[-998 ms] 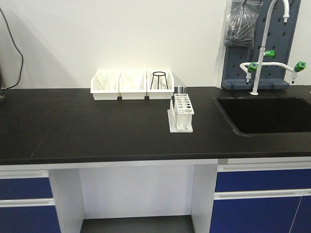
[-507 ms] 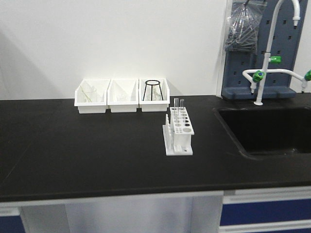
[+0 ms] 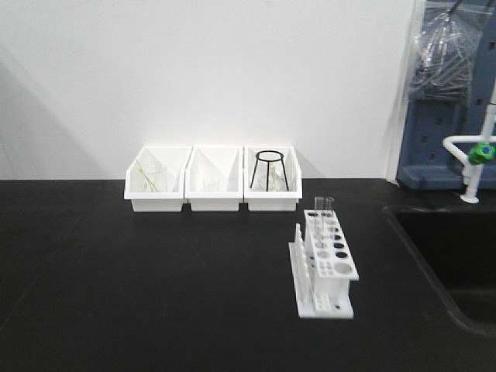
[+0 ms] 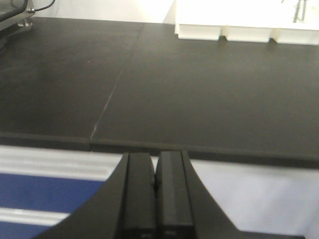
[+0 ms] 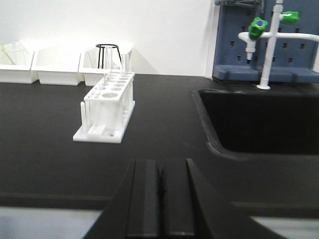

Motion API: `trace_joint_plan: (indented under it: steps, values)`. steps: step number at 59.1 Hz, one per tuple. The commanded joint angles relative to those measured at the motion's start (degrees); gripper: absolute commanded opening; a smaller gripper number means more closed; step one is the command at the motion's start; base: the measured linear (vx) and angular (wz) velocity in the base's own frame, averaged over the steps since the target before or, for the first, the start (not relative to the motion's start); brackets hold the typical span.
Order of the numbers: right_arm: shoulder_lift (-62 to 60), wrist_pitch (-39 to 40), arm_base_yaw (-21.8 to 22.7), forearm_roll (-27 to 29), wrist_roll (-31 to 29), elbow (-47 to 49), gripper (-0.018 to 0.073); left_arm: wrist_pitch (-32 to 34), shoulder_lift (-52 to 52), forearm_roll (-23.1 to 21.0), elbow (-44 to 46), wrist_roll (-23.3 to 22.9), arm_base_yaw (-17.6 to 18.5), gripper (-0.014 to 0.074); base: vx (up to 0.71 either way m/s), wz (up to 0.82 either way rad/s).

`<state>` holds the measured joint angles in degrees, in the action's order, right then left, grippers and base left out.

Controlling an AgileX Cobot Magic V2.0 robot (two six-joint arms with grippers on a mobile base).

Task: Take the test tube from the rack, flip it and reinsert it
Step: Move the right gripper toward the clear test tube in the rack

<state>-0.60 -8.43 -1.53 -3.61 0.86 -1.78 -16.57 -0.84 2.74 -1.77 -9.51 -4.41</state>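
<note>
Rack (image 3: 329,262) nearer than before, tubes (image 3: 323,206) at far end; left fingers (image 4: 139,194), right fingers (image 5: 144,199) pressed together, empty.

Three white bins (image 3: 215,204) line the wall on the black counter (image 3: 116,287), with a wire tripod (image 3: 270,170) in the rightmost one. A sink (image 3: 453,252) is sunk in at the right.

Matte black laboratory benchtop (image 3: 139,294), with a sunken black sink (image 3: 453,256) at right. Bearing a small white plastic test tube rack (image 3: 332,267) near the sink; further back, by the wall, three white open-front plastic bins (image 3: 212,180) side by side
</note>
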Motion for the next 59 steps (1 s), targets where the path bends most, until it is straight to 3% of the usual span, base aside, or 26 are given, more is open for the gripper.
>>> trace_joint_plan:
  steps: [1, 59]
  values:
    - [-0.56, 4.69, 0.36, -0.05, -0.38, -0.04, -0.0013, 4.99, -0.72, -0.21, -0.05, -0.01, 0.39, -0.0006, 0.39, 0.11]
    - [-0.56, 4.69, 0.36, -0.05, -0.43, -0.04, -0.0011, 4.99, -0.72, -0.21, -0.05, -0.01, 0.39, -0.0006, 0.23, 0.03]
